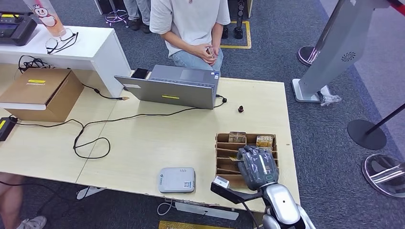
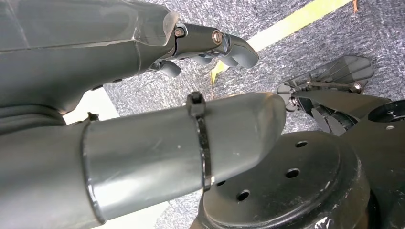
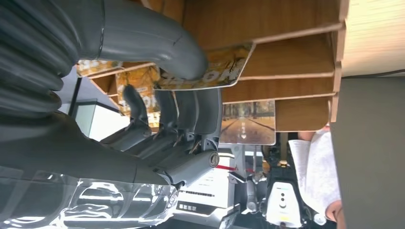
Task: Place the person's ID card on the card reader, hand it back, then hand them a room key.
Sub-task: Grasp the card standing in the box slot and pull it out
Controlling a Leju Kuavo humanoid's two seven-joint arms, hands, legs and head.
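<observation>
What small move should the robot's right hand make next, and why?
Probably lift the room key card out of the wooden card holder: the right hand is over the holder, thumb pressing the card against the fingers, while the person waits.

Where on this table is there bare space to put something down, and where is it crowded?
Widest bare patch: the table between the laptop, the looping black cable and the grey card reader. Another strip runs from the small black object to the far right edge. Crowded: the wooden card rack, under the right hand, which pinches a room key, and the cardboard box corner.
</observation>
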